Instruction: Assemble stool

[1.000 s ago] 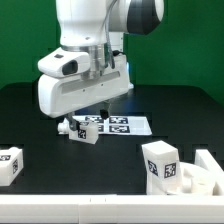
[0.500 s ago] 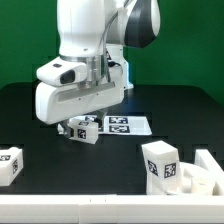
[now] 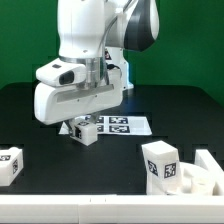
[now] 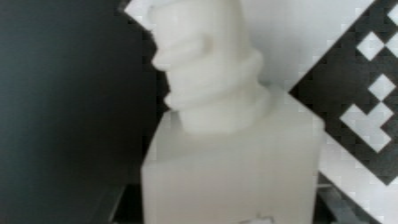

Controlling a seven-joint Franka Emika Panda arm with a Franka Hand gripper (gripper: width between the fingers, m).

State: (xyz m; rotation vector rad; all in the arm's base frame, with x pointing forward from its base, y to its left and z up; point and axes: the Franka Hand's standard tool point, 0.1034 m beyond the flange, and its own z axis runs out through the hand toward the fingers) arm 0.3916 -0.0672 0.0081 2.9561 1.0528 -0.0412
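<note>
A white stool leg (image 3: 84, 130) with marker tags sits under the robot's hand, at the left end of the marker board (image 3: 128, 125). In the wrist view the leg (image 4: 222, 130) fills the picture, its threaded end pointing away, and the dark fingers (image 4: 128, 200) stand at its two sides. My gripper (image 4: 231, 205) looks shut on this leg just above the black table. In the exterior view the leg partly hides the fingers. A second leg (image 3: 10, 164) lies at the exterior view's left. A third leg (image 3: 161, 163) stands at the right.
A larger white part (image 3: 203, 180), cut off by the frame edge, lies at the exterior view's bottom right beside the third leg. The marker board's tags also show in the wrist view (image 4: 365, 95). A green wall stands behind the table.
The hand has shifted toward the exterior view's left and turned a little. The leg under it has changed its tilt.
</note>
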